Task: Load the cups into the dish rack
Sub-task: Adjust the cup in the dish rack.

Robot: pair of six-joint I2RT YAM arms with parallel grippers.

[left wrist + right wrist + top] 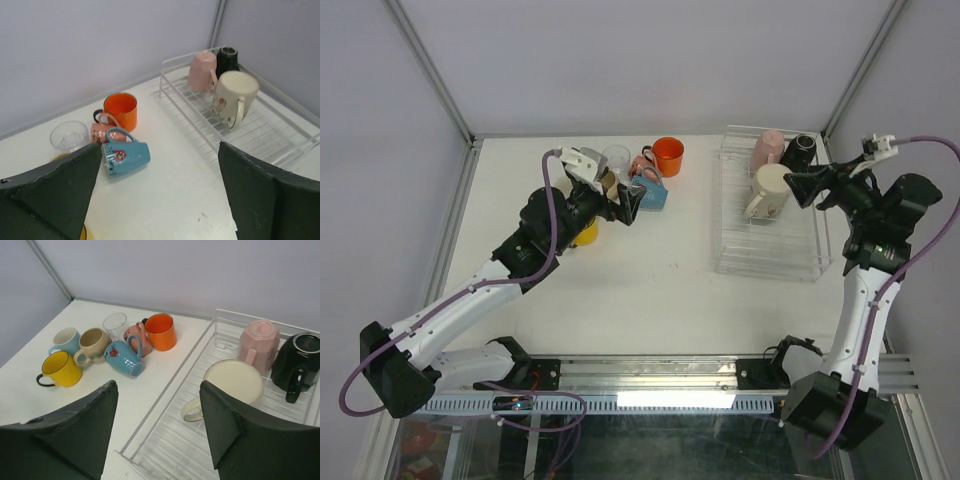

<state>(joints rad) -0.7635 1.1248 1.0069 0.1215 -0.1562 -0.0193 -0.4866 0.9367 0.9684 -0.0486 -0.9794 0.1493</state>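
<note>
Several mugs cluster at the table's back middle: an orange one point(668, 156), a clear glass tumbler point(616, 158), a pink one point(645, 165), a blue flowered one point(652, 195) on its side, and a yellow one point(586, 234). The right wrist view also shows a beige mug point(94, 344) and a light-blue mug point(65, 340). The clear dish rack point(770, 258) holds a pink mug point(767, 148), a black mug point(800, 150) and a cream mug point(770, 190). My left gripper point(625, 205) is open and empty high above the table. My right gripper point(802, 187) is open and empty above the rack, beside the cream mug point(232, 382).
The rack's near half point(180, 440) holds nothing. Grey enclosure walls and metal posts point(430, 70) ring the table. White table surface point(650, 290) lies between the mug cluster and the arm bases.
</note>
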